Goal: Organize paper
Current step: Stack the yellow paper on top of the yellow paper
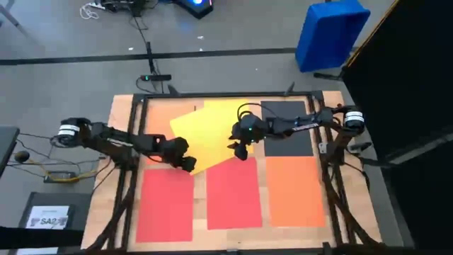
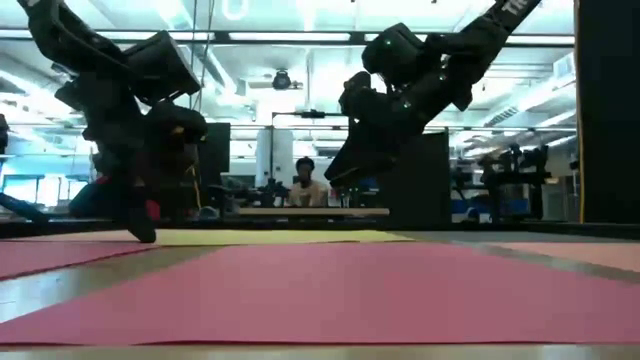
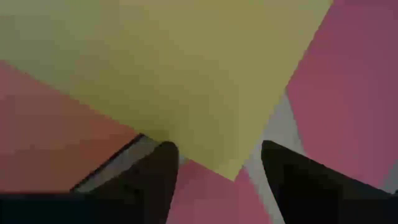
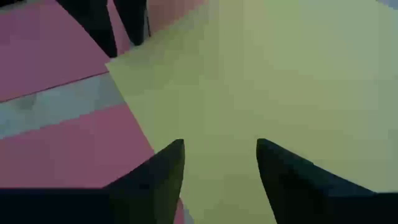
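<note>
Squaring the skewed yellow sheet (image 1: 205,134) looks like the step in hand. Lies tilted mid-surface, overlapping the orange sheet (image 1: 159,117) at the far left and touching the red sheets (image 1: 233,191) nearer the front. Left tool (image 1: 187,163) hovers low over its near corner, fingers parted, holding nothing; right tool (image 1: 239,150) over its right edge, likewise parted and empty. Next: press and slide it into line. Beyond, black sheet (image 1: 287,127), then blue bin (image 1: 331,35) off the surface.

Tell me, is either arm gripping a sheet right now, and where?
Nothing is held. The left gripper stands open at the tilted yellow sheet's lower corner, and the right gripper stands open over that sheet.
</note>
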